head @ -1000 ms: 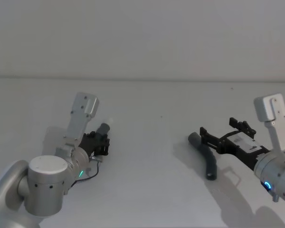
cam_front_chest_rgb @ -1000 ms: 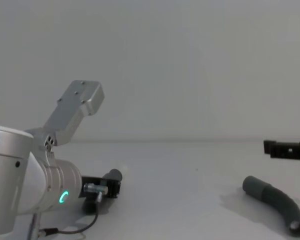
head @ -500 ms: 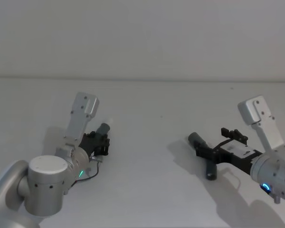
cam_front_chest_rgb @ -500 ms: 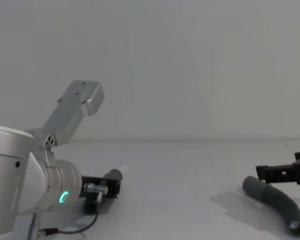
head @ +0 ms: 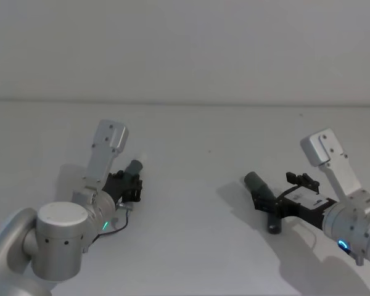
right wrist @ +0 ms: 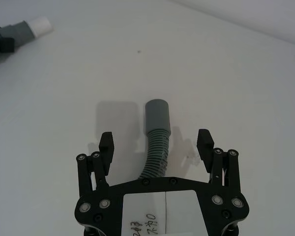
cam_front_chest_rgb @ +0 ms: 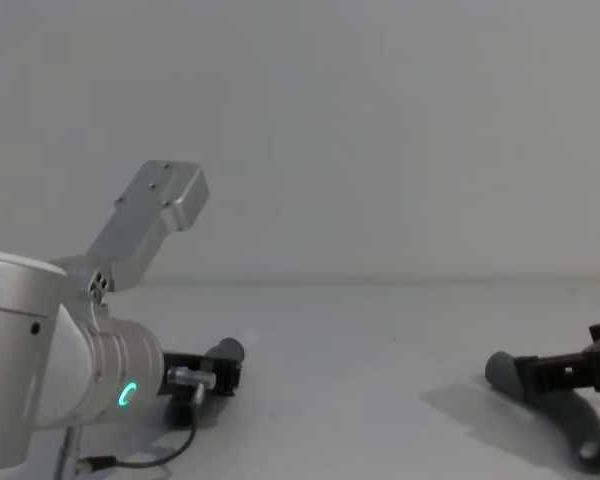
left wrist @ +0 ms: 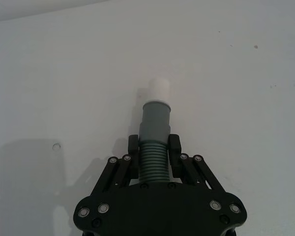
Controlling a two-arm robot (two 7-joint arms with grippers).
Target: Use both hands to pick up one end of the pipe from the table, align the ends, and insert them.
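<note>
White bench (head: 191, 259) lies below; the left gripper (left wrist: 153, 147) clamps the white-tipped hose piece (left wrist: 155, 115) at its ribs. The right gripper (right wrist: 156, 142), spread wide, straddles the grey-cuffed hose piece (right wrist: 157, 115).

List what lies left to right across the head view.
The left gripper, shut on the white-tipped hose piece → bare table → the wide-cuffed hose piece lying on the table, with the open right gripper astride it.

wall (head: 185, 43): plain pale grey | speck (head: 210, 150): tiny, dark
</note>
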